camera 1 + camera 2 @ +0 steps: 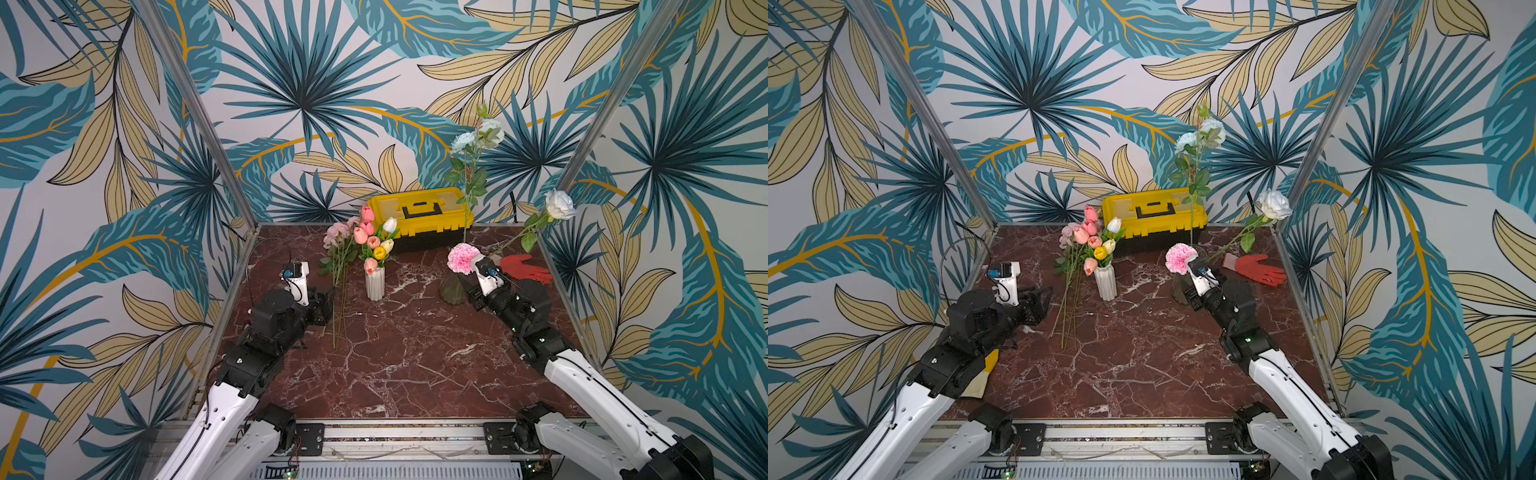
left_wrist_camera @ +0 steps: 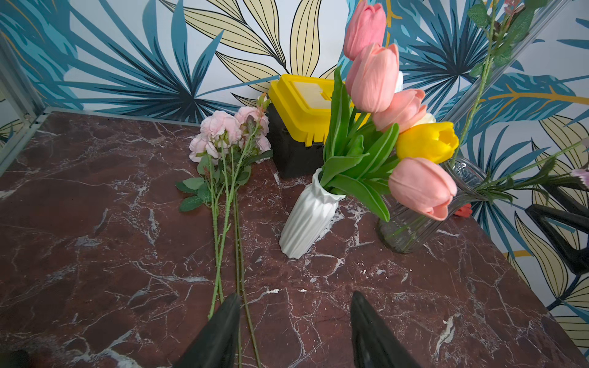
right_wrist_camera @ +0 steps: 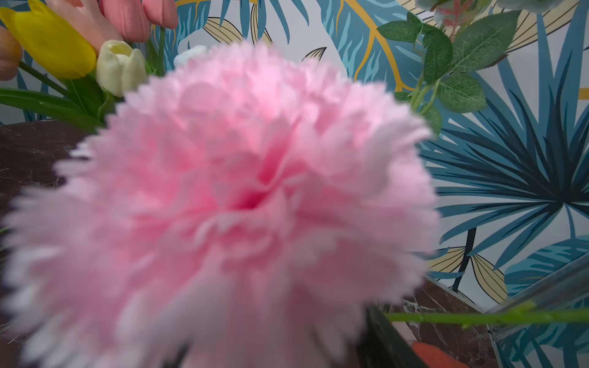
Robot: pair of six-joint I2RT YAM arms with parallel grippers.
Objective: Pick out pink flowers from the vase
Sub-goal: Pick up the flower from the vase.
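A frilly pink carnation point(image 1: 462, 258) leans out of the dark ribbed glass vase point(image 1: 451, 291) at the right. My right gripper point(image 1: 469, 286) sits right at it. The bloom point(image 3: 239, 207) fills the right wrist view, and the fingers point(image 3: 382, 334), mostly hidden behind it, are part open. Pale pink roses point(image 1: 337, 235) lie flat on the table on the left. My left gripper point(image 2: 294, 296) hovers open over the lower ends of their stems point(image 2: 237, 255), holding nothing. Pink tulips point(image 1: 365, 232) stand in the white fluted vase point(image 1: 375, 282).
A white rose point(image 1: 560, 204) and tall pale blue flowers point(image 1: 478, 133) also rise from the glass vase. Yellow and white tulips point(image 1: 384, 247) share the white vase. A yellow toolbox point(image 1: 422, 212) sits at the back wall and a red glove point(image 1: 525, 268) lies at the right edge.
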